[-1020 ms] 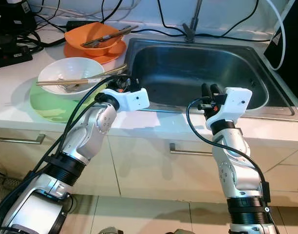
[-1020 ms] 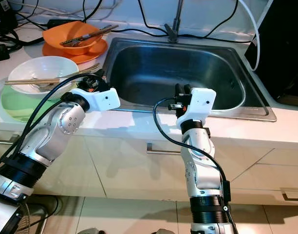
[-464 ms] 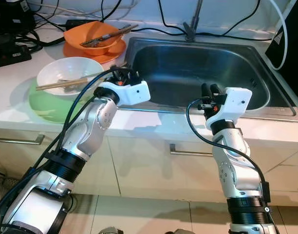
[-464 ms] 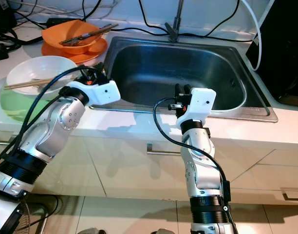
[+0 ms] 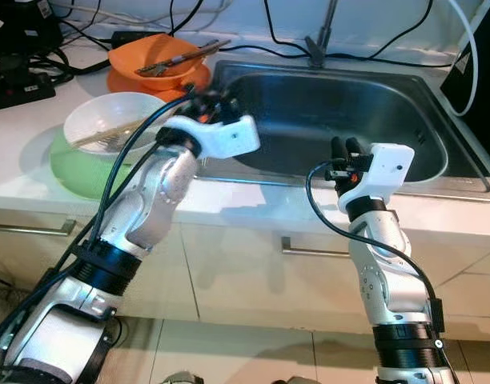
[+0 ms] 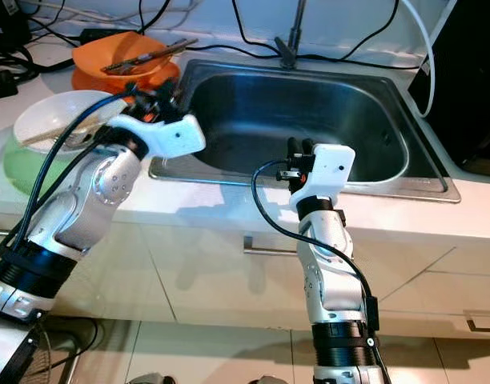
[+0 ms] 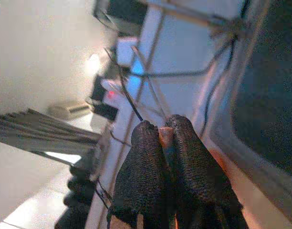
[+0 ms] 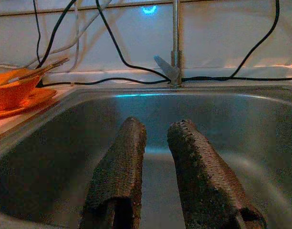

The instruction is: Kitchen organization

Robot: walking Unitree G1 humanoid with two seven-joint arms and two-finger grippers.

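A pale countertop [image 5: 21, 152] runs across the upper half of the frame above white cabinet fronts [image 5: 253, 272] with metal handles. Sunk into its centre and right is a stainless steel sink [image 5: 437, 120], a faucet [image 5: 317, 44] rising at its back edge. At upper left sit an orange plate [image 5: 121, 82] and, nearer, a green plate [image 5: 73, 172]. Black cables [image 5: 253, 50] trail along the back edge.

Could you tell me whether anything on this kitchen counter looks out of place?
Yes: black cables trail along the counter right behind the steel sink, by the tap. Chopsticks lie in the orange bowl.
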